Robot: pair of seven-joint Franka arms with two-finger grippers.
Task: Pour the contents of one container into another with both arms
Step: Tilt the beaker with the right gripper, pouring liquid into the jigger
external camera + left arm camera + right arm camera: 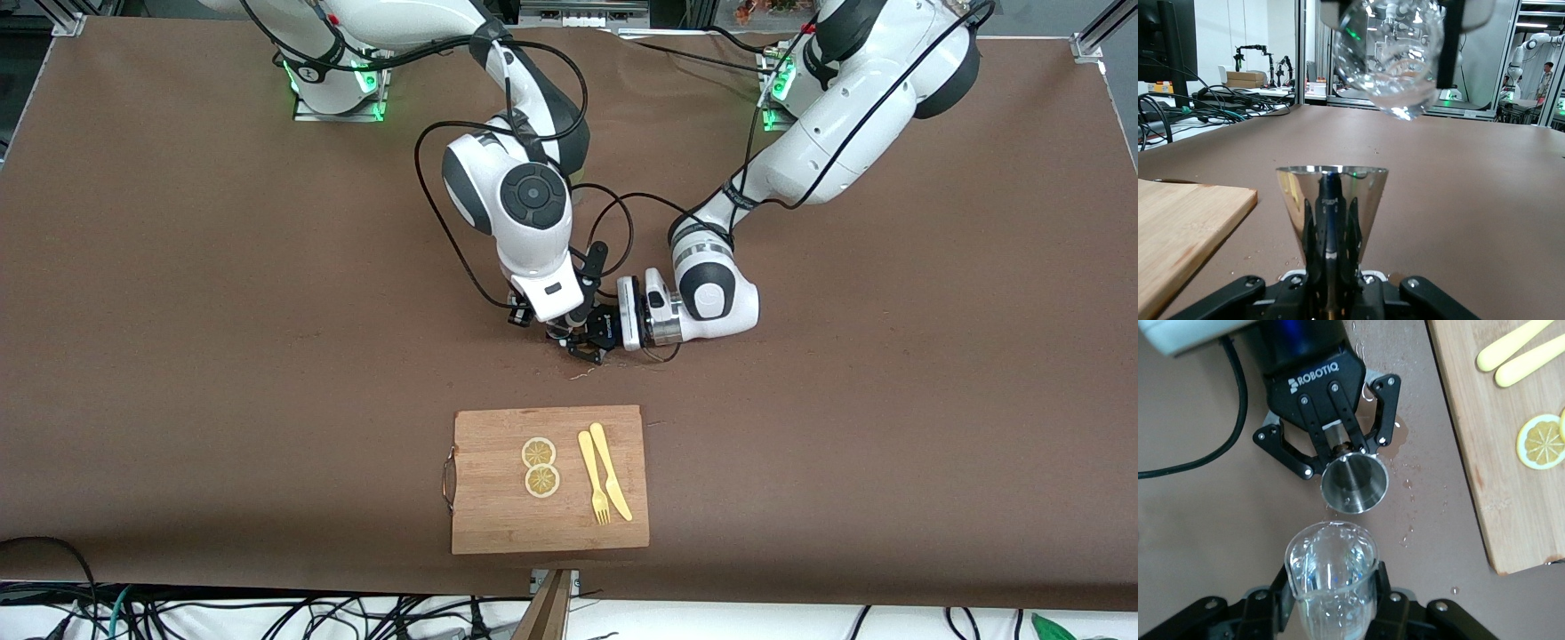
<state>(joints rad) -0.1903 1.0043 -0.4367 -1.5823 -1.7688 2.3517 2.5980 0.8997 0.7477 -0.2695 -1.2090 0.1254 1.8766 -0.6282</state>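
Gripping a steel cup (1355,484) in closed jaws at mid-bench, the left gripper (1338,450) steadies it while the right gripper (1331,600), clamped on a glass (1331,568), tips water above; droplets already wet the bench (1218,533), so misalignment risks spilling.

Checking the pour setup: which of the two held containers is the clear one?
The glass in the right gripper, tilted above; the left gripper holds a metal cup.
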